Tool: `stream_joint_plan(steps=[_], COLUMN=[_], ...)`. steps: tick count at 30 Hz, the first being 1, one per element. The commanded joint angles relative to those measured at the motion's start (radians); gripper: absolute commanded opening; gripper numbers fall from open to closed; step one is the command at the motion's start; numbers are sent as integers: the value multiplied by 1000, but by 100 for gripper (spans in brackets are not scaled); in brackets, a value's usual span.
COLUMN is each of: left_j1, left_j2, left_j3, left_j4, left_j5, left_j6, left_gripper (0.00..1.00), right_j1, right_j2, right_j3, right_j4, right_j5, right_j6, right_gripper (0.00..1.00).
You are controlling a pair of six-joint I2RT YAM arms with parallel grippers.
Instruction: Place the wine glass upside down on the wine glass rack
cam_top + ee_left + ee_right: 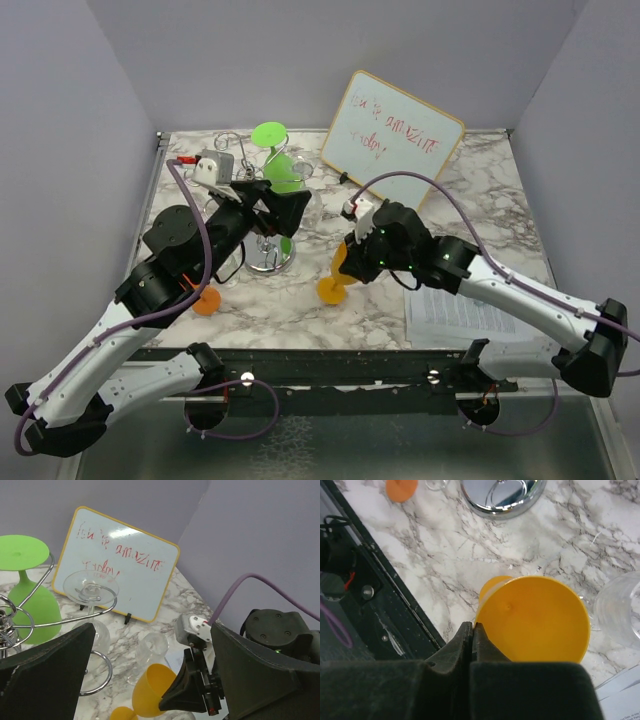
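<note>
Our right end effector (472, 626) has its two black fingers clenched almost flush, pinching the rim of the yellow wine glass (540, 620). We look straight down into its smooth, opaque bowl, and its round foot peeks out beyond the rim. We cannot tell whether that foot rests on the marbled table (470, 545).

The glass sits in front of the wine glass rack (268, 258), just to the right of the rack's round, mirror-bright chrome base and apart from it.

Our left end effector (152, 630) hangs released above the rack's post, its fingers spread wide with nothing between them.

The rack's thin silver wire arms curl into loops. A green wine glass (283, 172) hangs upside down at the back of the rack, and a clear glass (91, 587) hangs in another loop. Behind the rack, to the right, leans a yellow-framed whiteboard (392, 135) with red scribble.
</note>
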Motion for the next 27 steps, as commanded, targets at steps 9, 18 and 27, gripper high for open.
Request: stream_joint_plan(steps=[9, 18, 27], left_j1=[-4, -4, -5], left_j2=[-35, 49, 176], left_j3=[-64, -89, -117], left_j4=[182, 318, 491], left_j5=[117, 236, 135], left_j6=[-217, -323, -686], left_gripper=[99, 99, 98], right_j1=[7, 7, 7], right_j2=[-418, -574, -681], right_j3=[-54, -37, -119], right_j4=[223, 233, 587], right_j5=[135, 416, 512], right_j6=[-57, -114, -154], right_gripper=[1, 1, 1])
